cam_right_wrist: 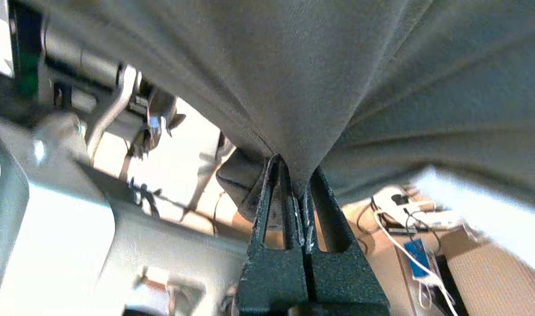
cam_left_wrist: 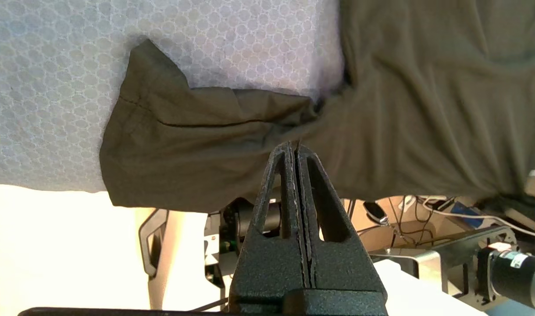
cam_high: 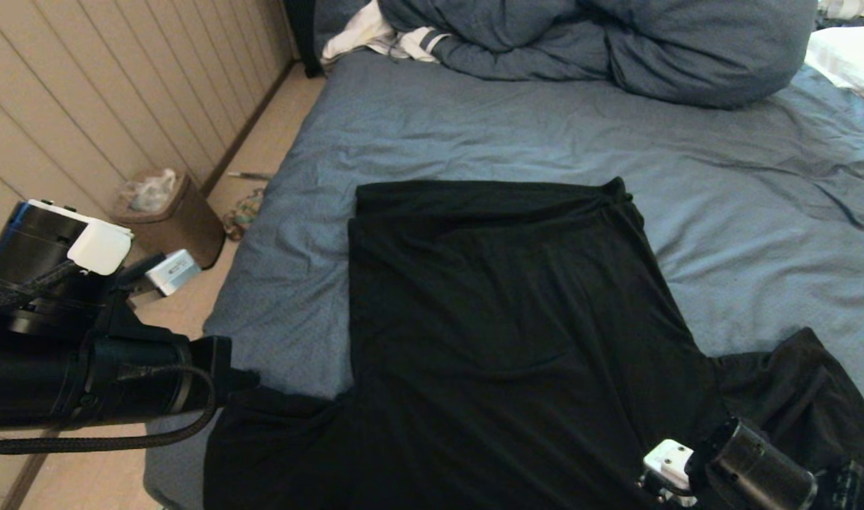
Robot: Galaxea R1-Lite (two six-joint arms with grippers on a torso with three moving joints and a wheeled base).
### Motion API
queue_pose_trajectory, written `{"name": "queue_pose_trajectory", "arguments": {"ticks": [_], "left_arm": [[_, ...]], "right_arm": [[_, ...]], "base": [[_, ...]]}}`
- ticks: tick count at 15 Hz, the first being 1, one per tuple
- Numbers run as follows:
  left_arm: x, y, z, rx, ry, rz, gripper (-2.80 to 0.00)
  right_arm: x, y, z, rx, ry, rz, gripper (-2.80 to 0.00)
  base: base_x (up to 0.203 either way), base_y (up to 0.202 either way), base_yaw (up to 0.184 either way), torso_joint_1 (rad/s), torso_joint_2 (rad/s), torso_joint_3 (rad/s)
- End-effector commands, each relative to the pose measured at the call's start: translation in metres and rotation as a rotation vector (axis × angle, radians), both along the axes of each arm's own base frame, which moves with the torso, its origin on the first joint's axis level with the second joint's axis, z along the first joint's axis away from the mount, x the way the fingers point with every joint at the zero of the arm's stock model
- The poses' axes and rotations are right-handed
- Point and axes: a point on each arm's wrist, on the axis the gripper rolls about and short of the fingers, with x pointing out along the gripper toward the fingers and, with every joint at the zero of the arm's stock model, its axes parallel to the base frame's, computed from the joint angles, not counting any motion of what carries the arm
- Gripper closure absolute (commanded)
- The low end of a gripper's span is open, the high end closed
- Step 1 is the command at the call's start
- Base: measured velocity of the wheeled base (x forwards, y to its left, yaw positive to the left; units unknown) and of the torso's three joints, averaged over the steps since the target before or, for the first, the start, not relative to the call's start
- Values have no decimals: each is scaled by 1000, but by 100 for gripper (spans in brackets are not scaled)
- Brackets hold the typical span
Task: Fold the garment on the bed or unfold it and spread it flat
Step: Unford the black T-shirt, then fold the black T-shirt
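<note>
Both hands [cam_left_wrist: 296, 147] [cam_right_wrist: 300, 175] pinch the thin, creased black garment [cam_high: 503, 312].

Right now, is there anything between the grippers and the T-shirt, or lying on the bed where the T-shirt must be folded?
Nothing visible. Both grippers are shut on the T-shirt itself: the left gripper near a sleeve, the right gripper on its near edge. The duvet lies bunched at the far end of the bed, apart from the T-shirt.

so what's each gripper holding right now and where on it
Both grip the garment along its near edge: the left gripper shut by the left sleeve, the right gripper pinching a tented fold.
</note>
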Motion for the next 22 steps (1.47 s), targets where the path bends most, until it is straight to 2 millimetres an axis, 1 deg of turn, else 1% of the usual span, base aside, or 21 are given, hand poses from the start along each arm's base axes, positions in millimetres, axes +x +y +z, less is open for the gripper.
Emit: {"name": "queue_pose_trajectory", "arguments": {"ticks": [1,3,6,10,14,15,17,19,21,22], "left_arm": [[1,-1,0,-1,5,0,0],[2,-1,-1,0,7,-1,0],[3,-2,-1,2,10,-2,0],[5,-3,-3,7,17,-2,0],[9,-5,-4,0,10,-4,0],[10,-6,-4,-11,-1,-9,0],[12,-6,-4,-19,-18,-13,0],[13,-7,-3,-20,-22,-12,0],[12,-7,3,-31,-42,-12,0],[12,-7,7,-36,-53,-12,0]], "right_arm": [[-18,-12,9,3,-1,10,0],[-28,-20,6,-23,35,10,0],[-34,-24,-3,-48,80,19,0],[-47,-31,-11,-65,125,50,0],[-50,-32,-13,-67,127,62,0],[-49,-31,-12,-64,122,63,-280],[-47,-29,-10,-53,110,58,-280],[-44,-28,-3,-22,71,45,-280],[-42,-29,14,51,-32,20,-280],[-37,-31,29,96,-104,-16,-280]], "base": [[0,0,0,0,0,0],[0,0,0,0,0,0],[0,0,0,0,0,0],[0,0,0,0,0,0],[0,0,0,0,0,0],[0,0,0,0,0,0],[0,0,0,0,0,0],[0,0,0,0,0,0],[0,0,0,0,0,0],[0,0,0,0,0,0]]}}
